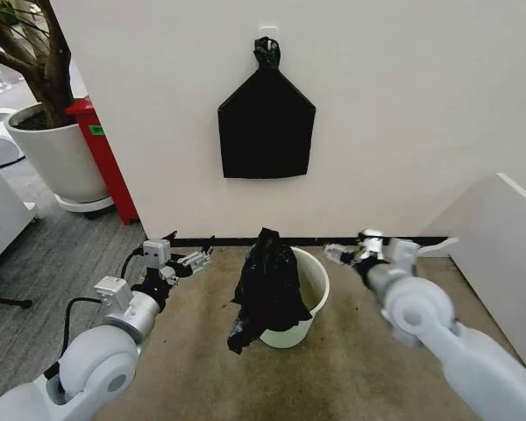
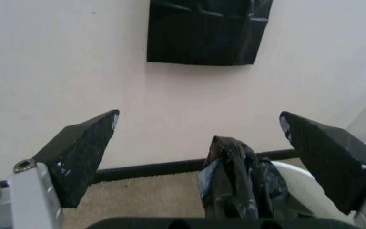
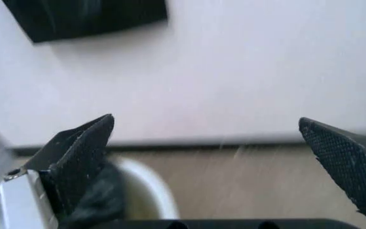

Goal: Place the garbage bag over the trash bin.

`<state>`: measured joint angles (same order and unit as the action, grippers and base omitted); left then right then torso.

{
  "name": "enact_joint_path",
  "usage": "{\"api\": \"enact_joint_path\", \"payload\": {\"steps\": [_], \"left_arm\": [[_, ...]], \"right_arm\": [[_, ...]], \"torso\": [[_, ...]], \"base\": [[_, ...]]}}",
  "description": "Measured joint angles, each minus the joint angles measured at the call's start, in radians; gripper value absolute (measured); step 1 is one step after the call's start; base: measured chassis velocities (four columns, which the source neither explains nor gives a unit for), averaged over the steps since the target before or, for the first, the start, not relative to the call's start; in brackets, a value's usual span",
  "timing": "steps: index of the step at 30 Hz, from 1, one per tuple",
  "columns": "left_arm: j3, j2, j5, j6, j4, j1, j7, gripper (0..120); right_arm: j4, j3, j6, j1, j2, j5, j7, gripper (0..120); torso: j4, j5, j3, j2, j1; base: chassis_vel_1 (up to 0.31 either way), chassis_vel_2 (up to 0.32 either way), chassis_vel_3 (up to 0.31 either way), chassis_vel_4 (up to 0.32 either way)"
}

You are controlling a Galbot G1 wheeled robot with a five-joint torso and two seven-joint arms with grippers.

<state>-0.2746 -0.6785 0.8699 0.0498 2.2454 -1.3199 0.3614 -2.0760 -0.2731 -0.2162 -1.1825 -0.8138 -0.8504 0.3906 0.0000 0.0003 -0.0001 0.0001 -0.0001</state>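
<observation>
The cream-white trash bin (image 1: 305, 303) stands on the carpet near the wall. A crinkly black garbage bag (image 1: 266, 289) is draped in a bunch over the bin's left rim, hanging down its outer side. In the left wrist view the garbage bag (image 2: 234, 183) and the trash bin's rim (image 2: 297, 179) lie ahead. My left gripper (image 1: 191, 256) hovers open to the left of the bin, nothing between its fingers (image 2: 84, 155). My right gripper (image 1: 340, 254) hovers open at the bin's right, beside the trash bin rim (image 3: 148, 188), also holding nothing.
A flat house-shaped black bundle (image 1: 266, 123) hangs on the white wall above the bin. A large white plant pot (image 1: 57, 158) and a red cabinet (image 1: 105, 158) stand at the far left. A white panel (image 1: 500, 254) rises on the right.
</observation>
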Motion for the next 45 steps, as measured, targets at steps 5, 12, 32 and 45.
{"api": "enact_joint_path", "payload": {"steps": [5,12,32,45], "left_arm": [[0.004,0.005,-0.018,-0.003,-0.017,-0.01,-0.015,100],[0.021,-0.005,-0.056,-0.008,-0.03,-0.024,-0.039,100],[0.102,-0.006,0.044,0.214,-0.139,0.122,-0.046,100],[0.24,-0.042,0.159,0.449,-0.241,0.385,0.016,100]], "right_arm": [[0.016,-0.237,0.212,-0.261,-0.102,0.254,-0.297,100],[-0.103,-0.348,0.276,-0.517,-0.359,0.509,-0.413,100],[-0.215,-0.334,0.206,-0.618,-0.537,0.598,-0.344,100],[-0.222,-0.313,0.166,-0.621,-0.529,0.557,-0.31,100]], "torso": [[-0.0003,-0.0001,0.0,0.0,0.0],[-0.0003,-0.0002,0.0,0.0,0.0],[0.0003,-0.0006,0.0,0.0,0.0],[0.0003,-0.0002,0.0,0.0,0.0]], "base": [[0.0,0.0,0.0,0.0],[0.0,0.0,0.0,0.0],[0.0,0.0,0.0,0.0],[0.0,0.0,0.0,0.0]]}}
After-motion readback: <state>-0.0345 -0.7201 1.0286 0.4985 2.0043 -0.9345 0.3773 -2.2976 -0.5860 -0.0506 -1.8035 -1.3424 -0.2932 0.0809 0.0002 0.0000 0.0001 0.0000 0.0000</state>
